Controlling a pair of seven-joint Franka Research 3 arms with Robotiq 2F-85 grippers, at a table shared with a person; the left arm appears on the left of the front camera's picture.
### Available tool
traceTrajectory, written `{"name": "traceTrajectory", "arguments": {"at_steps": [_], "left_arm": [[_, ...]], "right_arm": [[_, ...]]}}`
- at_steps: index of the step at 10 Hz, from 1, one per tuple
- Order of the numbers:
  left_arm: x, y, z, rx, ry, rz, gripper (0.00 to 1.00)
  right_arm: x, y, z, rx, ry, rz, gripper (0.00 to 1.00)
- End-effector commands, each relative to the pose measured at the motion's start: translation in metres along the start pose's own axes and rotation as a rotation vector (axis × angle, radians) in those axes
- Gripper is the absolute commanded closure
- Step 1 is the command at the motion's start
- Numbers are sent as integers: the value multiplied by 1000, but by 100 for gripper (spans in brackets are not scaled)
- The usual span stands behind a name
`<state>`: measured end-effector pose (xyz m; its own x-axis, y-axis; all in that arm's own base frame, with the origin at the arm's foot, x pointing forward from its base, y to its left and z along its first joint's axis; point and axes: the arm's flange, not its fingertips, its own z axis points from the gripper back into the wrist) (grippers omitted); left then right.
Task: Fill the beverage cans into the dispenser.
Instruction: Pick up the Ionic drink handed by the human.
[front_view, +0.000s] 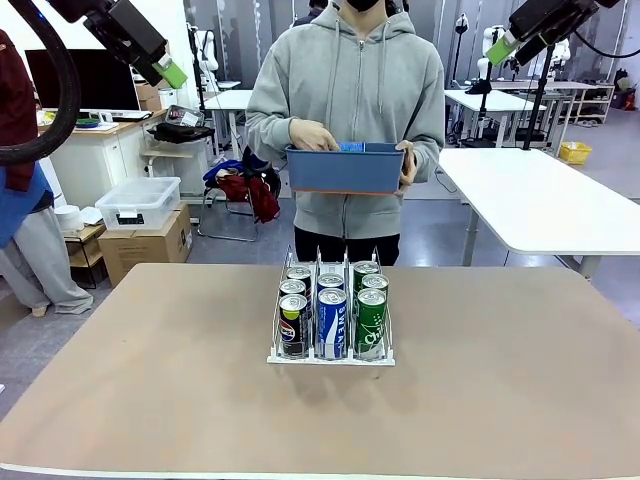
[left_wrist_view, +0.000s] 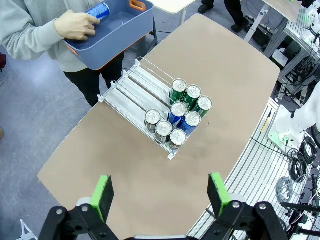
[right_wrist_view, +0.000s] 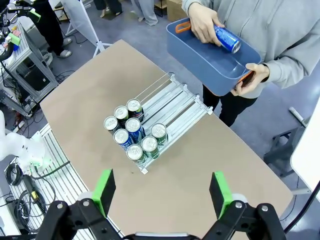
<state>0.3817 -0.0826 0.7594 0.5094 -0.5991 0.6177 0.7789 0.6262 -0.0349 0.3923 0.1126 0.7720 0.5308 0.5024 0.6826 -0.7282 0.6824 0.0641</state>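
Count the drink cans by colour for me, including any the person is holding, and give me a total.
Black cans: 3, all in the dispenser
Blue cans: 3, two in the dispenser and one in the person's hand over the blue bin
Green cans: 3, all in the dispenser
Total: 9

"SWEAT" reads down the blue-and-white can (front_view: 331, 322); Pepsi logo on the black can (front_view: 293, 335)
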Motion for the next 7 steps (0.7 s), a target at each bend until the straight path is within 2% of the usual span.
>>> {"name": "traceTrajectory", "arguments": {"at_steps": [1, 7], "left_arm": [[-2, 1, 0, -16, -1, 0, 0], [-2, 1, 0, -16, -1, 0, 0]], "right_arm": [[1, 0, 0, -6, 6, -1, 0], [1, 0, 0, -6, 6, -1, 0]]}}
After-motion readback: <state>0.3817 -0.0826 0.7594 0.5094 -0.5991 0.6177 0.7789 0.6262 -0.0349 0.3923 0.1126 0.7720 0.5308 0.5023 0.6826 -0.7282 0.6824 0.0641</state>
